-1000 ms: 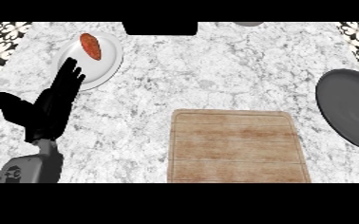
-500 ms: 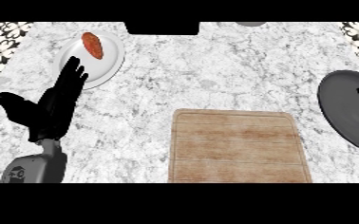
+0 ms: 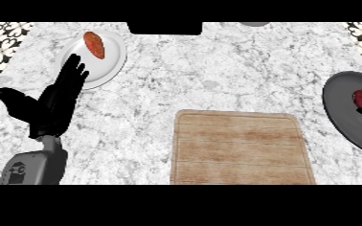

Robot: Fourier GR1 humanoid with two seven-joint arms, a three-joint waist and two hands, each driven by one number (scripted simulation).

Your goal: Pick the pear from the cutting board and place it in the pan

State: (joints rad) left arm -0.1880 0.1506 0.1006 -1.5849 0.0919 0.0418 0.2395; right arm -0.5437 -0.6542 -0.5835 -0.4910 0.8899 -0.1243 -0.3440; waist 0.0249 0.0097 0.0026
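A bare wooden cutting board (image 3: 240, 148); a reddish thing, perhaps the pear (image 3: 357, 97), lies in the grey pan (image 3: 339, 107).

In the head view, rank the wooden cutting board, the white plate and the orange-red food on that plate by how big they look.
1. Rectangular wooden cutting board, clearly largest.
2. Round white plate, partly hidden by the left hand.
3. Orange-red oval food piece, smallest.

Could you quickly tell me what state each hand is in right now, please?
Left hand: open, fingers straight, holding nothing, its fingertips over the white plate.
Right hand: not in view.
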